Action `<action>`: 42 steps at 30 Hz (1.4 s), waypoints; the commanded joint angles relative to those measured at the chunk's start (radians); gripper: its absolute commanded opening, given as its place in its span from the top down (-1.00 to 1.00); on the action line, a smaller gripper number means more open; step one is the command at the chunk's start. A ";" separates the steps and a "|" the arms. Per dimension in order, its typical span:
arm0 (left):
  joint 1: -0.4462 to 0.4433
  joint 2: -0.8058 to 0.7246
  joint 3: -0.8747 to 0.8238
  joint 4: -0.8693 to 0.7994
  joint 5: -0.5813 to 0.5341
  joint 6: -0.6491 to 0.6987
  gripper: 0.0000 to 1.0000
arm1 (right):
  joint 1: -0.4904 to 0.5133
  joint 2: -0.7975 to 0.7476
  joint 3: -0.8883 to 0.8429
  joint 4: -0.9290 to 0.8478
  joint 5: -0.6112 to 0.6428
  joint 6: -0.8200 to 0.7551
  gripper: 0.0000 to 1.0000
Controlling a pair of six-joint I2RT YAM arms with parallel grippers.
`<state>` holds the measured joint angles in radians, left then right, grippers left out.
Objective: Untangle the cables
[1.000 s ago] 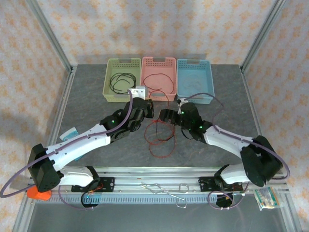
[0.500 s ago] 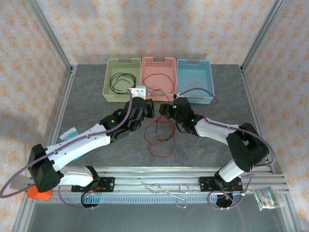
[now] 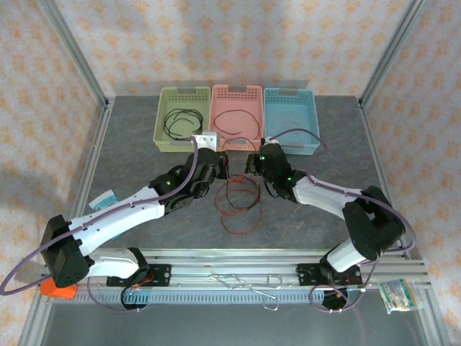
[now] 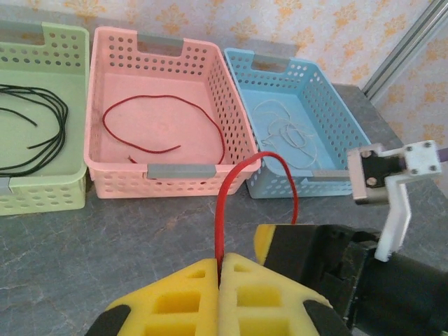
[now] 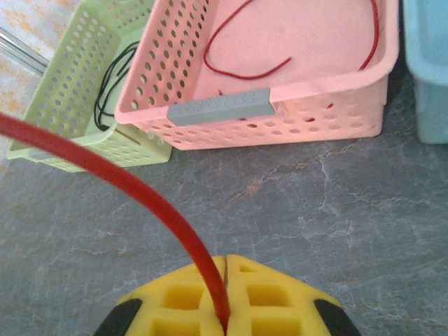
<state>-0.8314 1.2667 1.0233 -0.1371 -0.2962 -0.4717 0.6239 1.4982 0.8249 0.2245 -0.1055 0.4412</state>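
Cables [image 3: 238,209] are thin and glossy, sorted partly by colour. In the left wrist view, black loops [image 4: 61,112] lie in the perforated green basket [image 4: 42,189] at upper left. A red strand [image 4: 168,97] curves inside the pink basket [image 4: 126,182], and a pale tangle [image 4: 290,133] sits in the blue basket [image 4: 280,187]. A longer red cable [image 5: 140,189] sprawls in loose rings on the mottled grey bench [image 3: 130,158] at centre frame. The left hand [image 4: 219,273] presses its blocky yellow foam pads [image 4: 182,301] together on this cable. The right hand [image 5: 225,280], just beside it, is also clamped on it.
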 commanded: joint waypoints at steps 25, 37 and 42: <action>0.025 -0.020 -0.055 0.152 0.084 -0.021 -0.70 | 0.005 -0.311 0.321 -0.379 0.131 -0.118 1.00; 0.210 0.022 0.024 0.213 0.241 -0.042 -0.87 | -0.036 -0.117 0.566 -0.445 0.187 -0.194 1.00; 0.253 0.085 0.081 0.210 0.262 -0.031 -0.88 | -0.069 -0.026 0.631 -0.435 0.160 -0.191 1.00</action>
<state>-0.5983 1.3254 1.0603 0.0414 -0.0669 -0.5068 0.5682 1.4395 1.4078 -0.1986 0.0559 0.2672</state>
